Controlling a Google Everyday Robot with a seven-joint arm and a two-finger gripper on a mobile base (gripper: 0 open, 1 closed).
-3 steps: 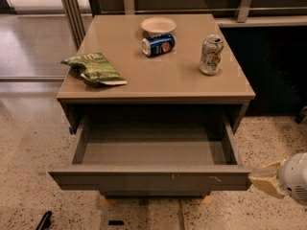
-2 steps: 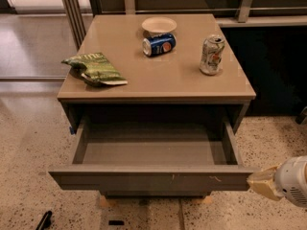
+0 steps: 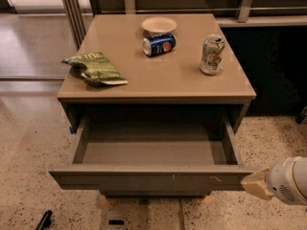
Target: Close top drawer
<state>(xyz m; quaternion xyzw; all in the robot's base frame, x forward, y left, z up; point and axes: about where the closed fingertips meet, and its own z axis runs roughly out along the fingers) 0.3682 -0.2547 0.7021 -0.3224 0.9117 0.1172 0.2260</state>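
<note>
The top drawer (image 3: 153, 178) of the grey cabinet is pulled far out. Its flat handleless front faces me, with small pale scratches right of centre. Its grey inside (image 3: 152, 150) holds nothing. My gripper (image 3: 256, 184) comes in from the lower right. Its pale tip sits just off the right end of the drawer front, at the same height, very close to it or touching it.
On the cabinet top (image 3: 158, 73) are a green snack bag (image 3: 93, 68) at the left, a white bowl (image 3: 159, 25), a blue can lying on its side (image 3: 159, 44), and an upright silver can (image 3: 212, 54). Speckled floor surrounds the cabinet. A small black object (image 3: 44, 219) lies at the lower left.
My gripper has shifted slightly left and down along the right end of the drawer front. The drawer stands as far out as before.
</note>
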